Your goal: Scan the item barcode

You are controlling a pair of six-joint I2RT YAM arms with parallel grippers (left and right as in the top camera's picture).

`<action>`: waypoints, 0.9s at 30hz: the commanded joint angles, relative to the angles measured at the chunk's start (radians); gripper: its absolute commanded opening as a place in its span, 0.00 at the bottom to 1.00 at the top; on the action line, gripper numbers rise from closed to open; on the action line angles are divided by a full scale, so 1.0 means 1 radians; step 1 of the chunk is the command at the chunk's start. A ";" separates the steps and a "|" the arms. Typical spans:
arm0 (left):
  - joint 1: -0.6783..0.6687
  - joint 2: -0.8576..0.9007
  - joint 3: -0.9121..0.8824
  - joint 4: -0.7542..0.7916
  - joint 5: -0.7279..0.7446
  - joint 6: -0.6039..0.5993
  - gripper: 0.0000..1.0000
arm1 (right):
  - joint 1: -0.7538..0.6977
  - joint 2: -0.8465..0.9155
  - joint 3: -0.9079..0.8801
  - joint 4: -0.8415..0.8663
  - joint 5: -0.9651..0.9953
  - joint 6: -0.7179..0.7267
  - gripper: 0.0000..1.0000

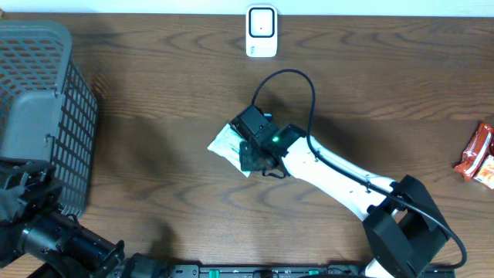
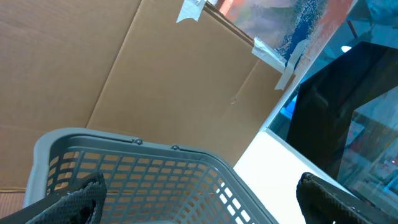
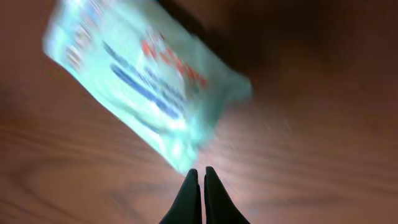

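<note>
Right gripper (image 3: 200, 179): fingers pressed together at packet's (image 1: 224, 143) 4 o'clock edge; hold unclear.
Left gripper (image 2: 205, 196): spread wide, empty.
Advice: confirm pinch, then turn packet toward scanner (image 1: 262, 31), 12 o'clock.

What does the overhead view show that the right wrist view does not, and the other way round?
Only overhead: the basket, the white device at the far edge of the table, a red packet at the right edge, and the right arm. Only right wrist: the red and blue print on the pale packet, and the right gripper shut, its tips at the packet's edge; a pinch cannot be told. Both: the pale packet on the wooden table.
</note>
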 commanded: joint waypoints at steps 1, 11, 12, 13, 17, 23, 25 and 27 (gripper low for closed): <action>0.005 -0.007 0.007 0.005 -0.010 0.006 0.98 | -0.008 -0.022 -0.002 -0.034 0.019 -0.053 0.02; 0.005 -0.007 0.007 0.005 -0.010 0.006 0.98 | -0.014 -0.021 -0.002 0.094 0.017 -0.624 0.99; 0.005 -0.007 0.007 0.005 -0.009 0.006 0.98 | -0.013 -0.013 -0.002 0.102 0.011 -0.671 0.99; 0.005 -0.007 0.007 0.005 -0.010 0.006 0.98 | -0.013 -0.002 -0.002 0.106 -0.003 -0.726 0.99; 0.005 -0.007 0.007 0.005 -0.010 0.006 0.98 | -0.021 0.056 -0.002 0.126 -0.026 -0.853 0.99; 0.005 -0.007 0.007 0.005 -0.010 0.006 0.98 | -0.097 0.076 0.006 0.172 -0.280 -0.987 0.99; 0.005 -0.007 0.007 0.005 -0.010 0.006 0.98 | -0.123 0.076 0.011 0.184 -0.328 -0.997 0.99; 0.005 -0.007 0.007 0.005 -0.010 0.006 0.98 | -0.150 0.076 0.013 0.210 -0.352 -0.999 0.99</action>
